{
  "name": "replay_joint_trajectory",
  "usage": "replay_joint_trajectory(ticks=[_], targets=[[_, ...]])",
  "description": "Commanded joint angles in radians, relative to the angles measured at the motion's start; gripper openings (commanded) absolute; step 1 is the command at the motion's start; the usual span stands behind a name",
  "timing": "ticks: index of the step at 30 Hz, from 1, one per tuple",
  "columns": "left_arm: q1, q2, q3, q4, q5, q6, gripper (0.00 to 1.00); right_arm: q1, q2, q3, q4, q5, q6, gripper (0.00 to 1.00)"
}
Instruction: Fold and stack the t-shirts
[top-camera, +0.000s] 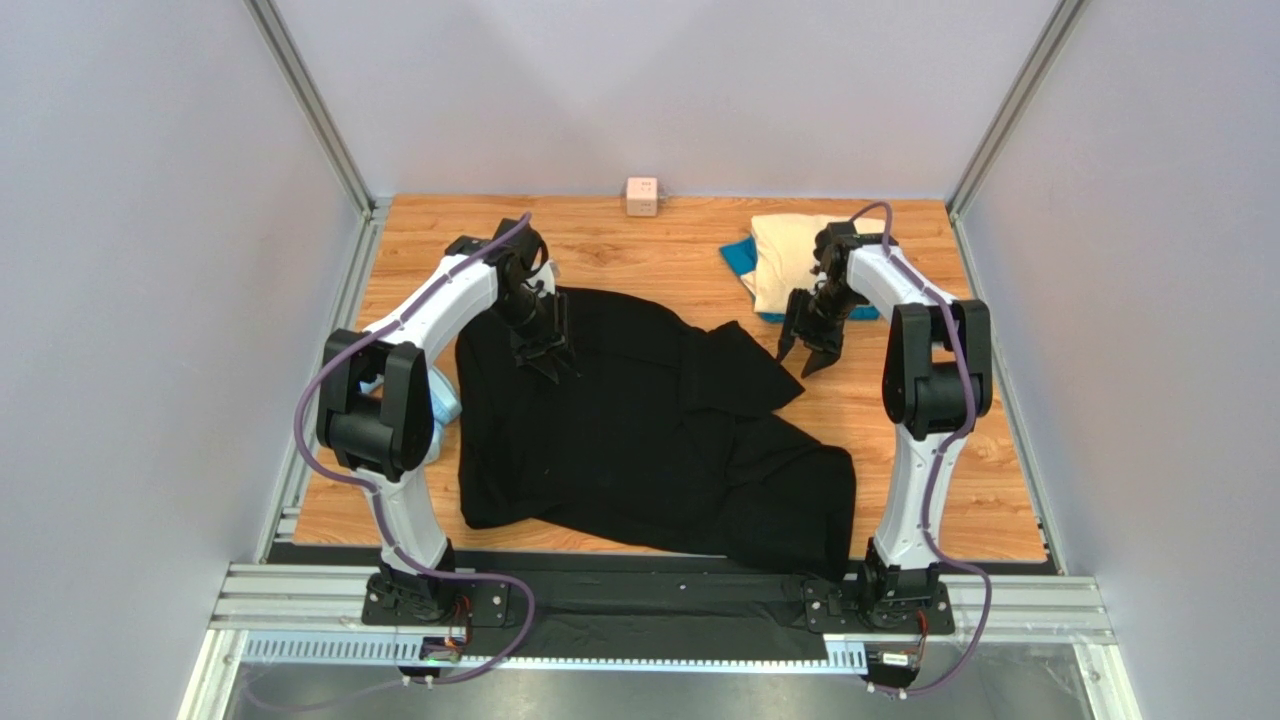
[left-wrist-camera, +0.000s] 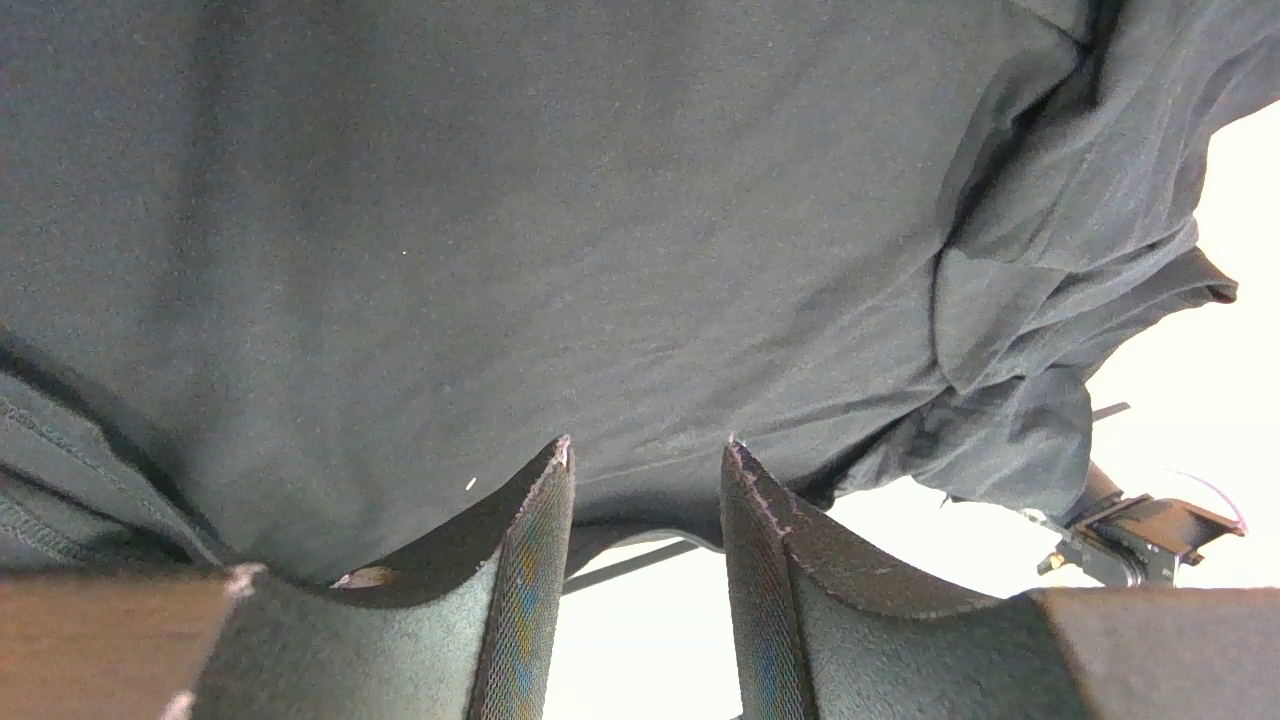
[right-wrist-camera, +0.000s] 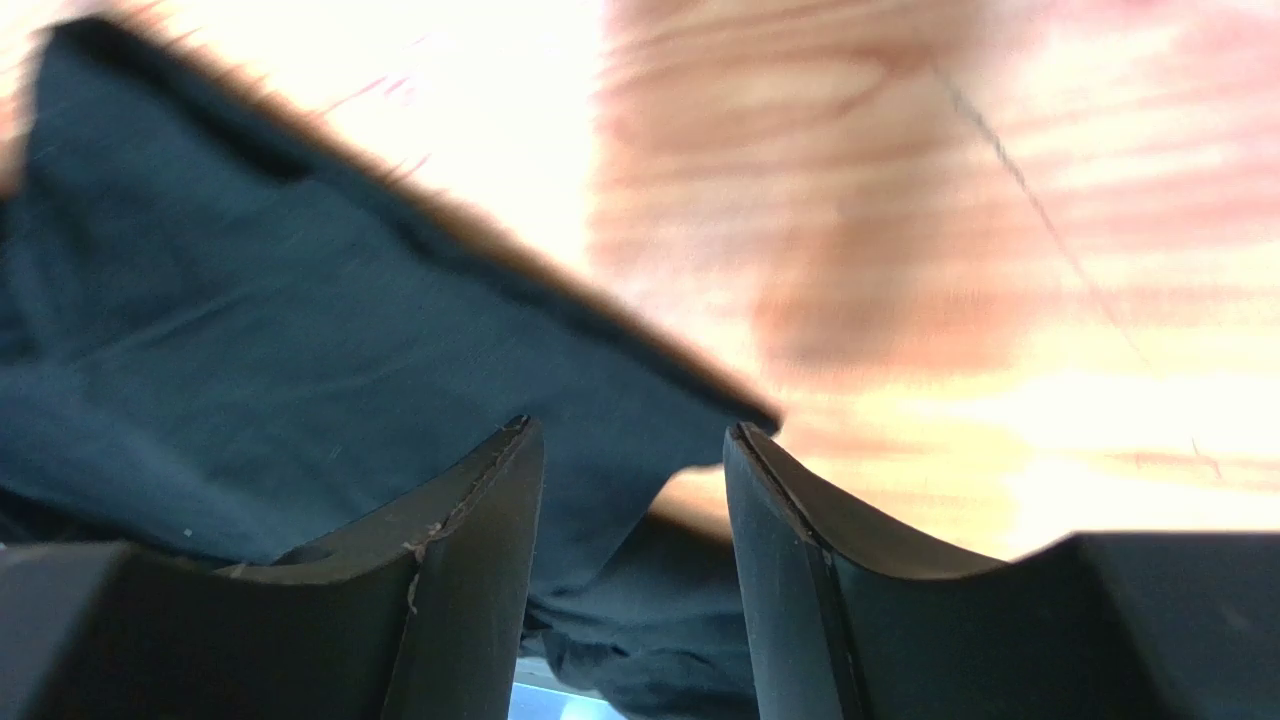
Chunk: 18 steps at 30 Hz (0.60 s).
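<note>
Sleeve of black shirt (top-camera: 646, 435) lies just left of my right hand (top-camera: 804, 356) — nearer arm; hand part-open, empty. Left hand (top-camera: 544, 357) part-open, empty, over shirt's far-left edge. Shirt sprawls mid-worktop (top-camera: 932, 465) — long axis far-left to near-right.

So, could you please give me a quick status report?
Both grippers open: left gripper over black cloth t-shirt, right gripper at its sleeve. Shirt unfolded. Nothing blocking.

Left arm (top-camera: 433, 305), right arm (top-camera: 908, 483): white link shells, black joint housings. Purple cable (top-camera: 305, 402) looped along each. Black base plates (top-camera: 493, 605). Left gripper (left-wrist-camera: 646, 444): black wedge fingers, woven-texture inner faces, frayed edges. Right gripper (right-wrist-camera: 631, 426): same shape, smoother faces.
</note>
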Motion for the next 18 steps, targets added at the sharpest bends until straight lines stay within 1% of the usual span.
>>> replay_joint_trajectory(ticks=[1,10,14,18], targets=[[-0.002,-0.046,-0.007,-0.007,-0.004,0.017,0.48,0.004,0.023,0.030,0.044,0.004,-0.011,0.53],[-0.002,-0.049,-0.008,-0.013,-0.010,0.018,0.48,0.005,0.060,-0.002,0.044,-0.017,-0.016,0.54],[-0.002,-0.044,-0.002,-0.012,-0.010,0.015,0.48,0.008,0.069,-0.039,0.042,0.007,-0.025,0.55],[-0.002,-0.037,0.005,-0.012,-0.010,0.015,0.48,0.034,0.069,-0.080,0.060,0.069,-0.031,0.56]])
